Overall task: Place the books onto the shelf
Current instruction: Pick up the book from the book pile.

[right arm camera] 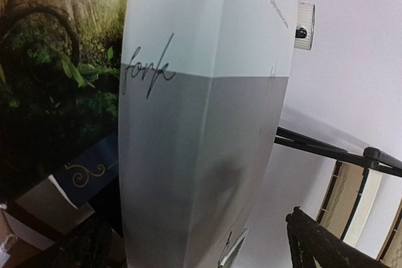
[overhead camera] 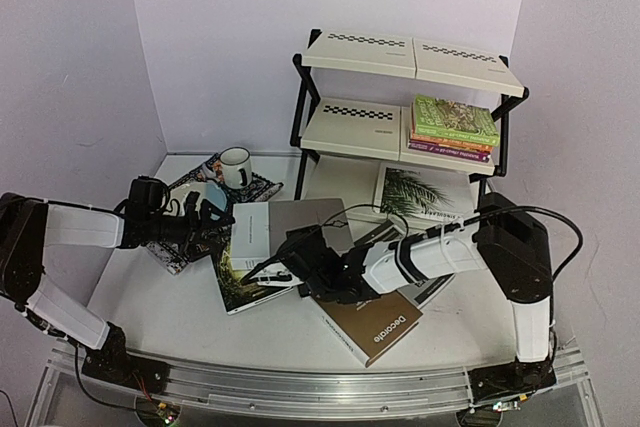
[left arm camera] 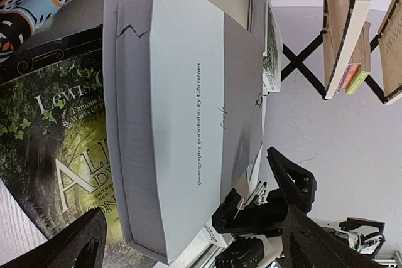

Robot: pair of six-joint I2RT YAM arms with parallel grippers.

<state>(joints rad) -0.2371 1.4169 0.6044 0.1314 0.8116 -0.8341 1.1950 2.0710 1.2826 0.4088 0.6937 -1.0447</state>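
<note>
Grey-and-white hardback book [overhead camera: 285, 225] lies on a dark green forest-cover book [overhead camera: 238, 295], just ahead of the left gripper [overhead camera: 214, 217] fingertips and reaching between the right gripper [overhead camera: 262, 275] fingertips. Beyond both, the black-framed, cream-panelled shelf [overhead camera: 355, 132] bears a stack of green, orange and purple books [overhead camera: 452, 127] on its middle tier. A white palm-leaf book [overhead camera: 425, 192] lies at its foot, and a brown "Decorate" book [overhead camera: 375, 329] lies behind the right fingers, under that arm.

From the left wrist, both fingers [left arm camera: 78, 246] stand released and wide apart. The grey-and-white book's end sits between their tips with gaps on both sides.

From the right wrist, the same book's cover sits beside one finger [right arm camera: 317, 243], which stands clear of it: released. The other finger is lost in shadow.
</note>
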